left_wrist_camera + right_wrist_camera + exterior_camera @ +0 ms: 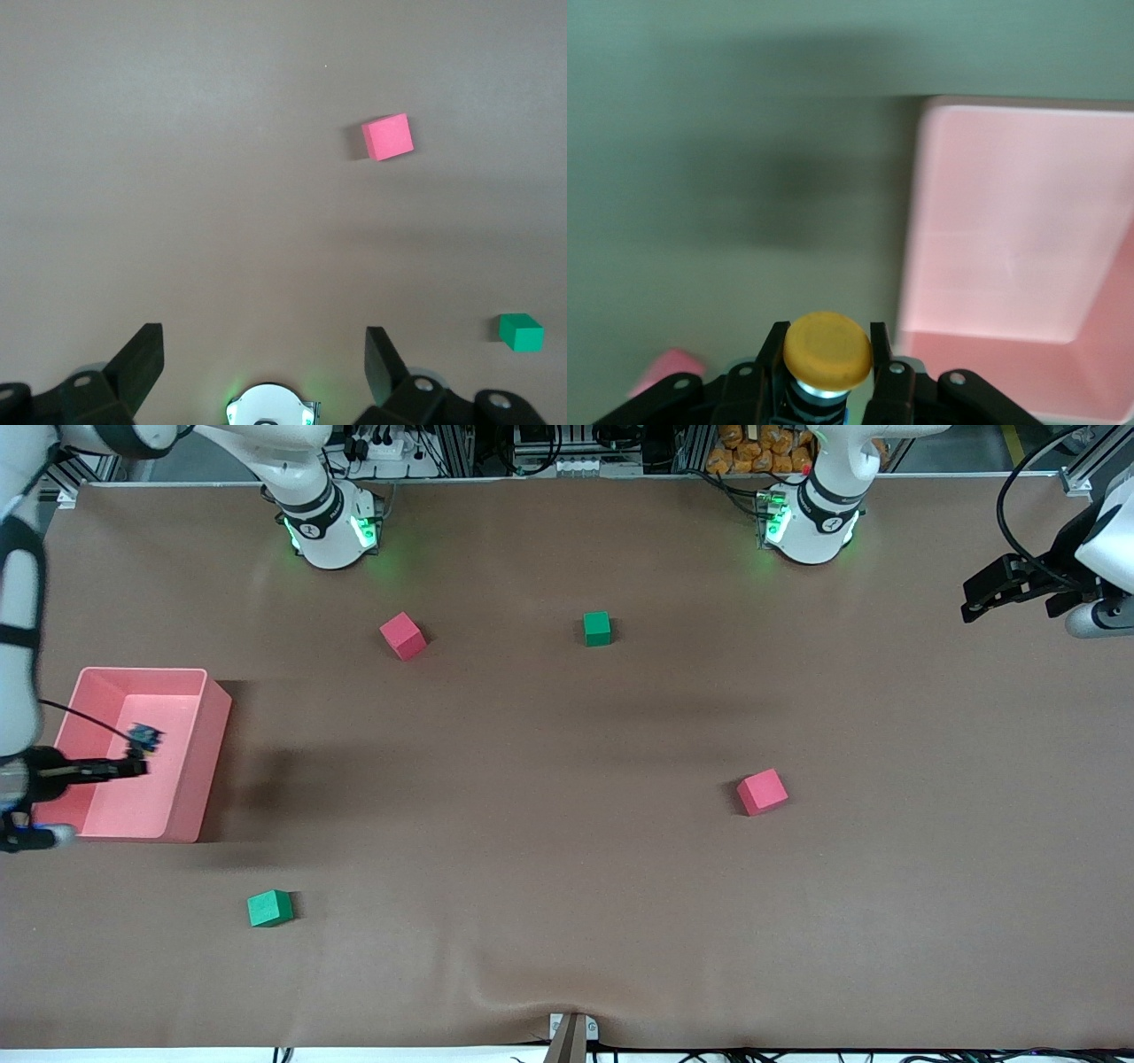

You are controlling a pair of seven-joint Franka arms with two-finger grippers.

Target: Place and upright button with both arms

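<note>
Right gripper (142,755) is up over the pink rectangular plastic bin (205,755) at the right arm's end of the table. Its fingers are closed on the small push-button with a round orange cap and short black cylindrical body (827,350). In the right wrist view the two black fingers (878,345) pinch the body just under the cap, one on each side, and the cap faces that camera. A bluish band shows below the cap.

Judgement on handling: the button looks very light and rigid, a hard plastic part. The cylindrical body is probably smooth, so it could roll or twist between flat pads. The cap is wider than the body and could serve as a lip against slipping. The best hold appears to be across the black body, as now; a hold on the cap rim looks less secure. The small base may tip easily when set upright.

Left gripper (264,354) waits at the left arm's end of the table, fingers spread wide with nothing between them, over bare brown table covering (567,850).
</note>
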